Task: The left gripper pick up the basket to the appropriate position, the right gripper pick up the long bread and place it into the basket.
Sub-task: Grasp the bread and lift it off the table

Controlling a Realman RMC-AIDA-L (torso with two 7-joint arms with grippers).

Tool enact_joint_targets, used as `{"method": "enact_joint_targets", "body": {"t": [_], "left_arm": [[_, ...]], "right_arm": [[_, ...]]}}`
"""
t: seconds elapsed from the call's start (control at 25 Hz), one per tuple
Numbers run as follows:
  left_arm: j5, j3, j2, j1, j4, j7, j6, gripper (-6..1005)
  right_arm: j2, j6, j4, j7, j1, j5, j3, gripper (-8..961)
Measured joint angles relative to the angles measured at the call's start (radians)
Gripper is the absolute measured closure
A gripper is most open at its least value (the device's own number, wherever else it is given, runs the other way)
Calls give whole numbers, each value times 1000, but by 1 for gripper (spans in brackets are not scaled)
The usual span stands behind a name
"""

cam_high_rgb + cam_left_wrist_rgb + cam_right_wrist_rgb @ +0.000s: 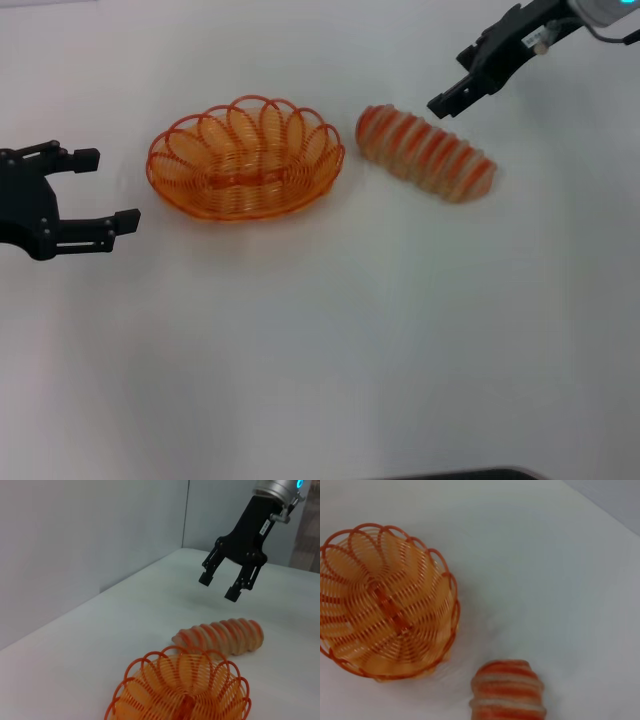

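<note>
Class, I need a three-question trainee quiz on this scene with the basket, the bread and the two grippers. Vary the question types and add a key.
1. True or false: the long bread lies inside the basket.
2. Which gripper hangs above the bread? A) left gripper B) right gripper
3. Fill in: both grippers have their jaws ____.

Key: 1 false, the bread lies on the table beside the basket, on its right. 2 B, seen clearly in the left wrist view. 3 open, and neither holds anything.
</note>
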Motion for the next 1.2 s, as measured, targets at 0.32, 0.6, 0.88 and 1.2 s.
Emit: {"method": "enact_joint_targets", "body": {"t": [0.32, 0.6, 0.88, 1.2], "left_arm": [[0, 1, 2, -4, 0, 0, 0, 109], [21, 7, 3, -10, -1, 0, -5, 109], [26, 12, 3, -11, -13, 0, -15, 109], [26, 12, 3, -10, -14, 0, -15, 109]], "right_arm": [[14, 68, 88, -1, 22, -2, -25, 74], [28, 97, 111, 0, 27, -2, -48, 74], [42, 121, 155, 16, 46, -54, -55, 74], [50, 129, 170, 19, 54, -65, -55, 74]]}}
